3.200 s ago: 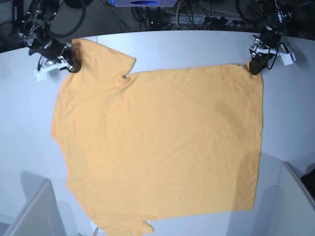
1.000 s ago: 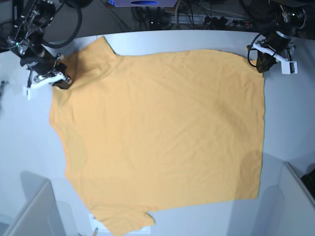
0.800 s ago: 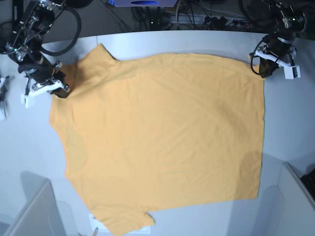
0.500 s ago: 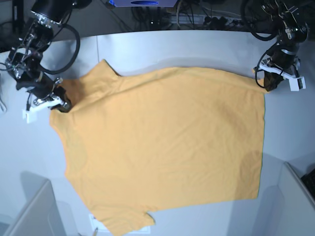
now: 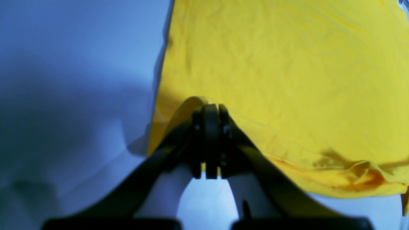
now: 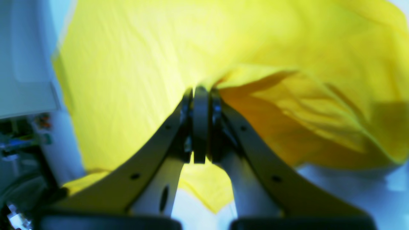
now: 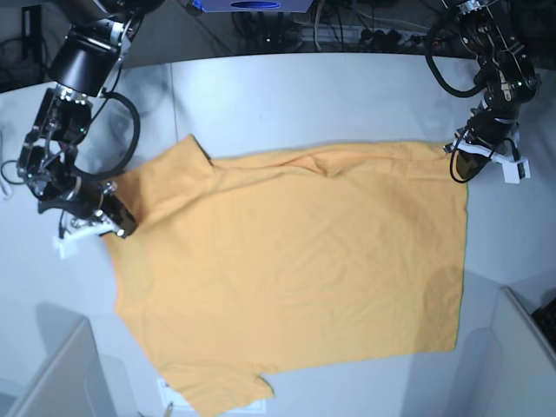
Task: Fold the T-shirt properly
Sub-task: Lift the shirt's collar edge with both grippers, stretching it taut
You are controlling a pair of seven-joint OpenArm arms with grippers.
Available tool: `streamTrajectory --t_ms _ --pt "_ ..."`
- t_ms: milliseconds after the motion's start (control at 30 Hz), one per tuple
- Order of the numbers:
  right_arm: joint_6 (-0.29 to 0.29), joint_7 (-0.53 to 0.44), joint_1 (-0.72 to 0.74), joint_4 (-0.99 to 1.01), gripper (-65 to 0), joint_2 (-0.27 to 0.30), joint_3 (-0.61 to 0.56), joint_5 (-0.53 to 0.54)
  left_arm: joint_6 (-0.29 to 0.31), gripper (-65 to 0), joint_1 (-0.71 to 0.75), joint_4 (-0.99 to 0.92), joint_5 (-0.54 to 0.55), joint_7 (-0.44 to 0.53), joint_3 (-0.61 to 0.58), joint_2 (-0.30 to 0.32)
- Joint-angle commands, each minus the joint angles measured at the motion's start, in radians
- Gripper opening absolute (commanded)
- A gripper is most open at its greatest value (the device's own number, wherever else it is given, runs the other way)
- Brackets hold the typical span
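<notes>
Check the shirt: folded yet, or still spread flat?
Mostly spread, single layer. The T-shirt lies open on the table; only its far edge is lifted, pinched by the right gripper and left gripper.

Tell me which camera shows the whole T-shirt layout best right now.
The base view: it shows the T-shirt spread over the table, with both far corners pinched. The left wrist view shows only the corner at the left gripper; the right wrist view is a blurred close-up of bunched fabric at the right gripper.

T-shirt (image 7: 295, 278); light orange; spread flat; far corners lifted
</notes>
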State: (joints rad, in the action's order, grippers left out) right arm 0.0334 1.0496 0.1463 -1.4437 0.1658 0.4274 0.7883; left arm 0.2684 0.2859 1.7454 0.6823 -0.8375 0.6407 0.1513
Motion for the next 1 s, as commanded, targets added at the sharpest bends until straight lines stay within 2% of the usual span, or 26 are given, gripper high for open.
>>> streamTrajectory --t_ms 0,100,167,333,767,967 --pt "0.000 -0.038 0.028 0.001 -65.0 0.016 -0.023 0.012 0.004 -65.0 -0.017 0.008 0.014 0.020 0.000 0.029" --pt "0.000 -0.094 0.057 0.053 -65.0 0.021 -0.063 -0.027 0.004 -65.0 -0.043 -0.028 0.012 0.020 -0.022 0.049" --pt "0.000 -0.101 0.088 0.097 -65.0 0.019 -0.068 -0.054 0.004 -65.0 -0.075 -0.051 -0.017 0.020 -0.028 0.067" --pt "0.000 -0.105 0.128 0.123 -65.0 0.018 -0.063 -0.069 0.004 -65.0 -0.109 -0.091 -0.097 0.020 -0.028 0.069" --pt "0.000 -0.107 0.186 0.146 -65.0 0.019 -0.061 -0.069 0.004 -65.0 -0.181 -0.106 -0.100 0.020 -0.063 0.072" --pt "0.000 -0.170 0.220 0.249 -65.0 0.022 -0.063 -0.069 0.004 -65.0 -0.235 -0.143 -0.102 0.020 -0.065 0.072"
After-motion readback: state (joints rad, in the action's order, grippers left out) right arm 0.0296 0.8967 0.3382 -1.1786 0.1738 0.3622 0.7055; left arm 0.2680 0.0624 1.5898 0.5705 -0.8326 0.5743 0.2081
